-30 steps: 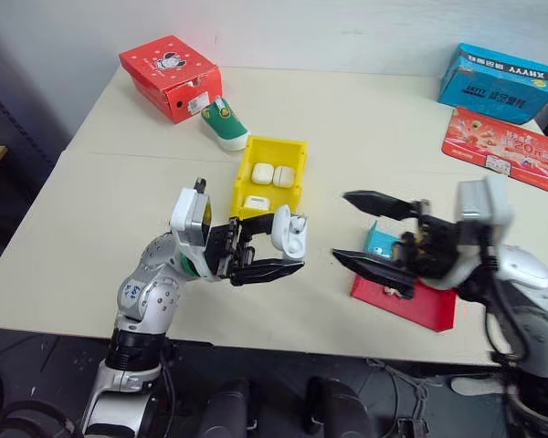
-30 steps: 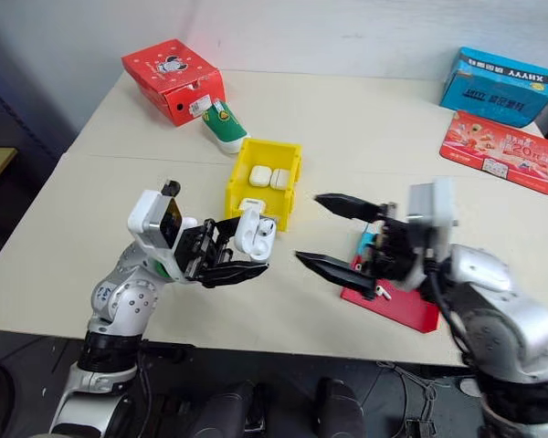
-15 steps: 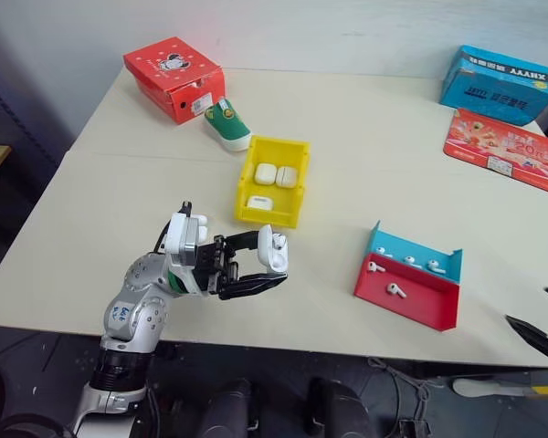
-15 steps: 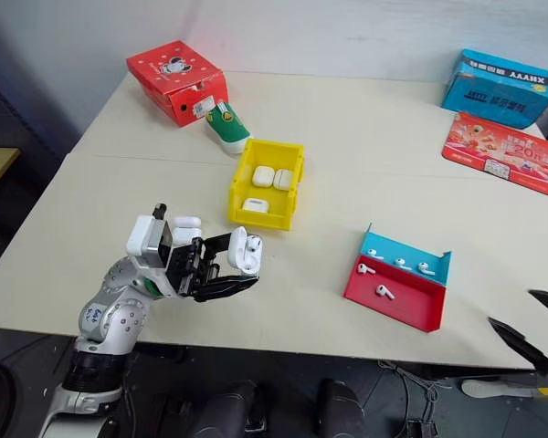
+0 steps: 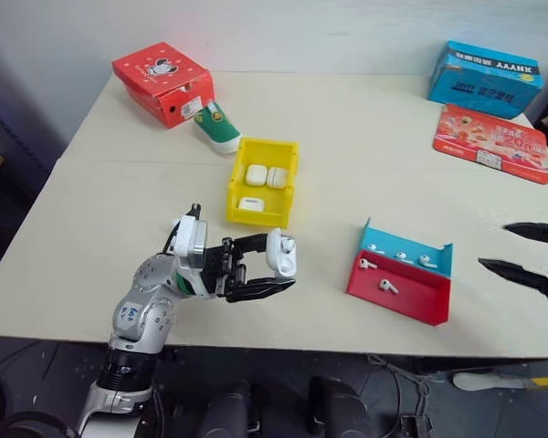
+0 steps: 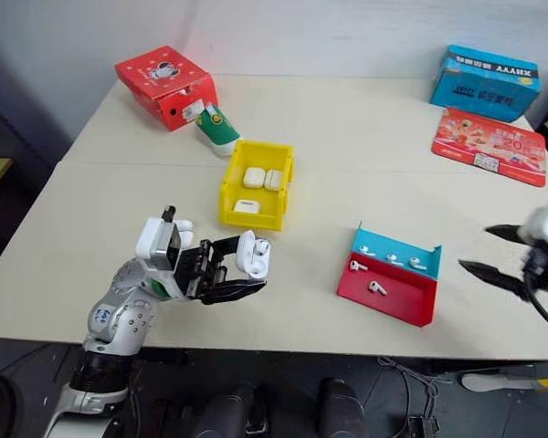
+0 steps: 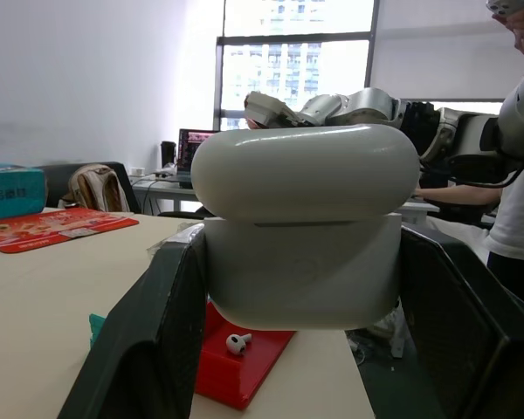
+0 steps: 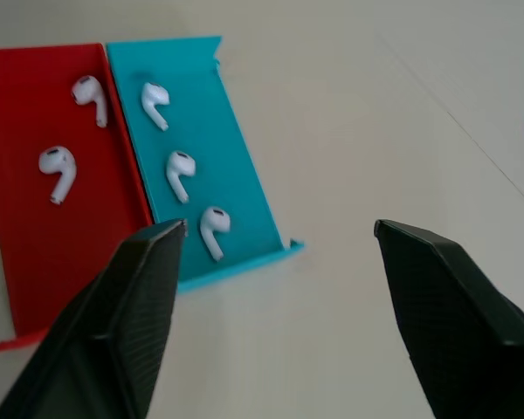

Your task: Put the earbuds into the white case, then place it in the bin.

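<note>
Holding: the left claw [image 5: 267,270] grips the small glossy white rounded earbud case [image 5: 280,253] between its two black fingers, closed tight on its sides, above the front part of the pale matte table [image 5: 393,155].
Case lid: in the left wrist view the hinged lid is swung wide open from the body, a thin seam between them [image 7: 304,223].
Earbuds: tiny glossy white earbuds with short stems [image 8: 177,171] lie in the red-and-blue slanted plastic tray [image 5: 400,284], to the right of the held case and well apart from it.
Right claw: the right claw [image 5: 521,251] hovers at the table's right edge beyond the tray, its fingers spread apart and holding nothing.
Right wrist view: five earbuds can be counted, two on the red half, three on the blue.
Bin: the small bright yellow rectangular open-top plastic bin [image 5: 288,188] stands just behind the held case, with three more white cases [image 5: 257,173] inside.
Beyond: a red cardboard box [image 5: 161,80], a blue cardboard box [image 5: 484,78], a flat red packet [image 5: 490,141].
</note>
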